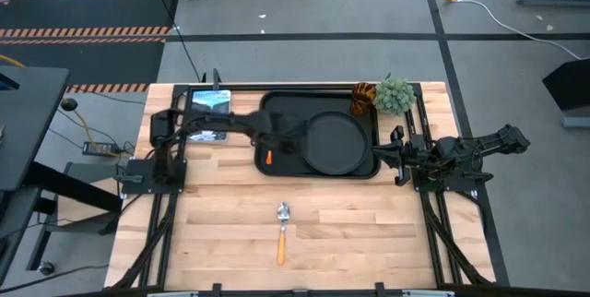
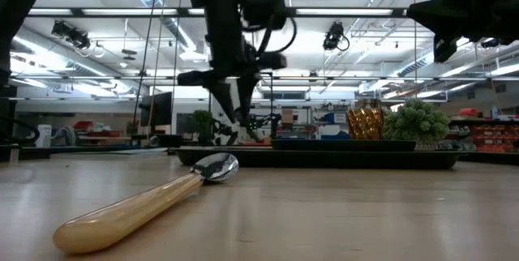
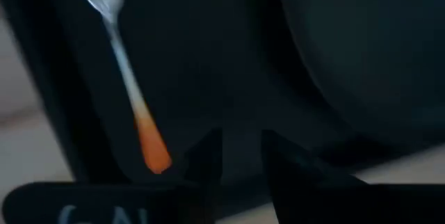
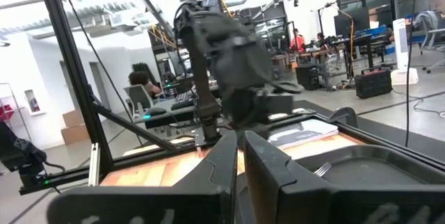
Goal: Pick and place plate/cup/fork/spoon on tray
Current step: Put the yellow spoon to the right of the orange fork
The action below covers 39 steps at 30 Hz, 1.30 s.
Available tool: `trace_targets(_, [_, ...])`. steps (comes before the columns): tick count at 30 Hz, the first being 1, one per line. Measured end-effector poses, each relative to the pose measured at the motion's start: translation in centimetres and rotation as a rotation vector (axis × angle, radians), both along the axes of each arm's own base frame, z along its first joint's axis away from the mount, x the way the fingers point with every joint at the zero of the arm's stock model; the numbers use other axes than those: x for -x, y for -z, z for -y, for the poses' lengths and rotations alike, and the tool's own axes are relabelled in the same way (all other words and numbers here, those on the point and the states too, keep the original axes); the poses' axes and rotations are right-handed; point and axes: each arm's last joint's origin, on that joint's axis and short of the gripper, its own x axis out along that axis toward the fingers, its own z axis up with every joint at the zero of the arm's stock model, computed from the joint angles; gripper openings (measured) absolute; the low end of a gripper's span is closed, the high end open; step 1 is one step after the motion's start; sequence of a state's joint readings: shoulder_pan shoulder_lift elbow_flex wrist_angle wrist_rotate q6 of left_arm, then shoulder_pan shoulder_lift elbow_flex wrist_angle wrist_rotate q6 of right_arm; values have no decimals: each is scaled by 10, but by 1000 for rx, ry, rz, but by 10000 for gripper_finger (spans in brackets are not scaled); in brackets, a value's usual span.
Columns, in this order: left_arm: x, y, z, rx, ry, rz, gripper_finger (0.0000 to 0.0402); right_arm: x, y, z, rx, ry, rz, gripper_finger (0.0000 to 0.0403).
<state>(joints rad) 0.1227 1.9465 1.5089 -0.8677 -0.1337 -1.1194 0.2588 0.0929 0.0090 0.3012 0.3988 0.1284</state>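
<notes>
Inspecting from largest item to smallest, you have the following.
Worktop (image 1: 350, 232): pale wood planks, smooth; it carries everything listed.
Tray (image 1: 277, 105): large black rectangle with rounded corners and raised edge, at the worktop's far middle. Judged stiff and smooth.
Plate (image 1: 334, 142): round matte black with raised rim, already lying in the tray's right half.
Plant ball (image 1: 395, 95): fuzzy green, at the tray's far right corner; not your concern.
Cup (image 1: 364, 97): amber translucent tumbler at the tray's far right corner, just beside the plant ball. Judged light, rigid and slippery.
Spoon (image 1: 282, 231): silver bowl, orange handle, alone on the bare worktop nearer you than the tray. Judged light and stiff; take it across the handle, near mid-length.
Fork (image 3: 125, 78): silver tines, red-orange handle, lying flat in the tray's left part.
Left hand (image 3: 236, 156): low over the tray beside the fork's handle, fingers parted, grasping nothing.
Right hand (image 4: 240, 156): waiting at the worktop's right edge, fingers nearly together and empty.
</notes>
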Motion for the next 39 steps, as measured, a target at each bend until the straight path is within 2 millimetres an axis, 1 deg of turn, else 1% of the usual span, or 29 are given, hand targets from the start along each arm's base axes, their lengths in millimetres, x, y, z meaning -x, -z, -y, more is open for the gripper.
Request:
trace_targets(3, [-3, 2, 38, 7, 50, 2, 109, 0, 0, 0, -1, 1, 4, 34])
trace_targets(5, [-3, 1, 68, 6, 81, 9, 109, 0, 0, 0, -1, 0, 4, 34])
trace_targets(8, [1, 1, 110, -4, 87, 27, 110, 0, 0, 0, -1, 0, 4, 34])
trace_targets(11, [9, 1, 148, 15, 53, 52, 110, 0, 0, 0, -1, 0, 4, 34])
trace_targets(14, [18, 1, 178, 44, 5, 75, 110, 0, 0, 0, -1, 0, 4, 34])
trace_targets(17, [23, 8, 201, 68, -55, 97, 110, 0, 0, 0, -1, 0, 4, 34])
trace_targets(19, [20, 14, 213, 94, -74, 131, 110, 0, 0, 0, -1, 1, 4, 34])
trace_targets(22, [15, 24, 224, 120, -88, 169, 110, 0, 0, 0, -1, 1, 4, 34])
trace_targets(26, [14, 37, 231, 132, -104, 154, 110, 0, -1, 0, -3, 1, 11, 34])
trace_targets(29, [16, 41, 235, 140, -113, 143, 110, 0, -1, 0, -4, 1, 15, 34])
trace_targets(32, [16, 38, 240, 134, -114, 167, 110, 0, -2, 0, -5, 1, 18, 34])
trace_targets(34, [14, 29, 244, 121, -108, 189, 110, 0, -2, 0, -5, 0, 18, 34])
trace_targets(37, [3, 12, 251, 92, -89, 256, 110, 0, -2, 0, -5, 1, 18, 34])
trace_targets(39, [-1, 8, 253, 49, -72, 212, 110, 0, -2, 0, -5, 1, 18, 34])
